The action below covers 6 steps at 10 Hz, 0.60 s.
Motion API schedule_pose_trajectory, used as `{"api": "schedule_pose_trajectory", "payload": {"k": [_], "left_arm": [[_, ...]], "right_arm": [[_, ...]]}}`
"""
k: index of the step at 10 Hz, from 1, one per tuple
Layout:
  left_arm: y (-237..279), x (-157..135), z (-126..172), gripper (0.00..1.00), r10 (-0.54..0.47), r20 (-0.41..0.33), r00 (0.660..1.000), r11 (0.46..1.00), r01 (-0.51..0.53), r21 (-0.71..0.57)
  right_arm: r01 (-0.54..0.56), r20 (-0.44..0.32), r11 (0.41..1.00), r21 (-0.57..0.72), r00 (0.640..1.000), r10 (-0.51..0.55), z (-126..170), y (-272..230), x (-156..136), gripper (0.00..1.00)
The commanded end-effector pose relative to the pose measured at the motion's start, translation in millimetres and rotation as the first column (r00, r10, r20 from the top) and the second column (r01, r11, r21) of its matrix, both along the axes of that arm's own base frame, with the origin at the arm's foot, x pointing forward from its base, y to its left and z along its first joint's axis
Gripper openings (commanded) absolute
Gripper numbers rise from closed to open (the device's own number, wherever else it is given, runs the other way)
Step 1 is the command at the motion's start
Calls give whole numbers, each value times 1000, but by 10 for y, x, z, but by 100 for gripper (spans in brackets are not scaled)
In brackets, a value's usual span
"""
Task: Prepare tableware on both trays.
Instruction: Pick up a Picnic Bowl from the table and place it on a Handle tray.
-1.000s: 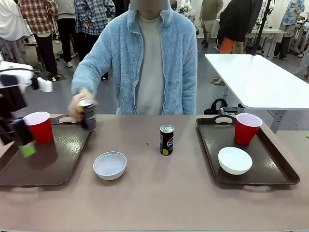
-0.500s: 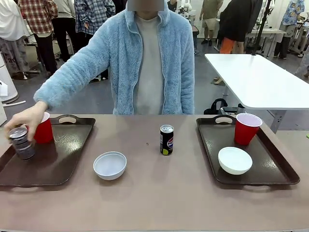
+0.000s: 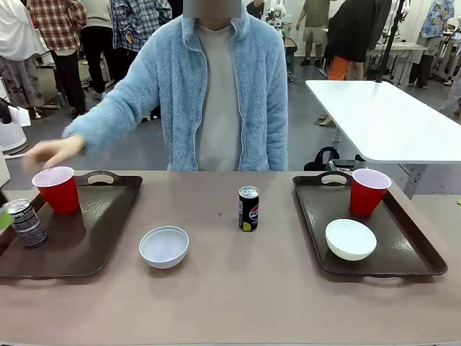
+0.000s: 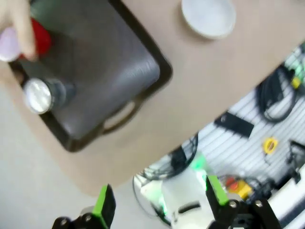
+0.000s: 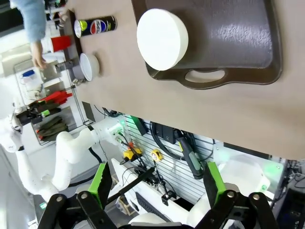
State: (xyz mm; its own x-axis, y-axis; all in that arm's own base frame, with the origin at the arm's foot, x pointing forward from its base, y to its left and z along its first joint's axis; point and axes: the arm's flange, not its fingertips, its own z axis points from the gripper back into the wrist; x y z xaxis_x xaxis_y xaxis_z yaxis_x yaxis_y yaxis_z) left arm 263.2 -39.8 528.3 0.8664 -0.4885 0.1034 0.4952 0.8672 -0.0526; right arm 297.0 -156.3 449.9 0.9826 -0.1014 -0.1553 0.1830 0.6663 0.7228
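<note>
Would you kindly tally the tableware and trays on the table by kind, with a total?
Red plastic cups: 2
White bowls: 2
Drink cans: 2
Brown trays: 2
Total: 8

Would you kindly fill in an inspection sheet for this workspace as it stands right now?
Surface: tan table, level.
Job's things: left tray holds a red cup and a can, both upright; right tray holds a second red cup and a white bowl; second bowl and second can stand on the table between the trays.
Clutter: nothing seen.
Grippers: left gripper and right gripper both open and empty, away from the trays.
Cables: black cables looped below the table's near edge.
Surroundings: person at the far side, hand raised near the left tray's cup; white table behind.
</note>
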Motion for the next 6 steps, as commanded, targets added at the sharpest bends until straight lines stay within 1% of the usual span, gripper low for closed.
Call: {"api": "schedule_pose_trajectory", "payload": {"k": [1, 2, 3, 6], "left_arm": [[-273, 29, -233, 100, 51, 103, 993, 999, -50, -13], [-431, 68, -340, 100, 63, 148, 987, 998, -63, -6], [-618, 135, -474, 100, 83, 177, 981, 997, -83, -6], [-1038, 285, -800, 100, 117, 213, 970, 993, -121, 2]], "right_arm": [[86, 6, 994, 73, 996, -87, 16, -100, 4, 100], [121, -4, 988, 91, 993, -121, 20, -158, -3, 100], [163, -34, 981, 101, 986, -161, 14, -198, 0, 100], [168, -44, 982, 89, 985, -165, 7, -179, -6, 100]]}}
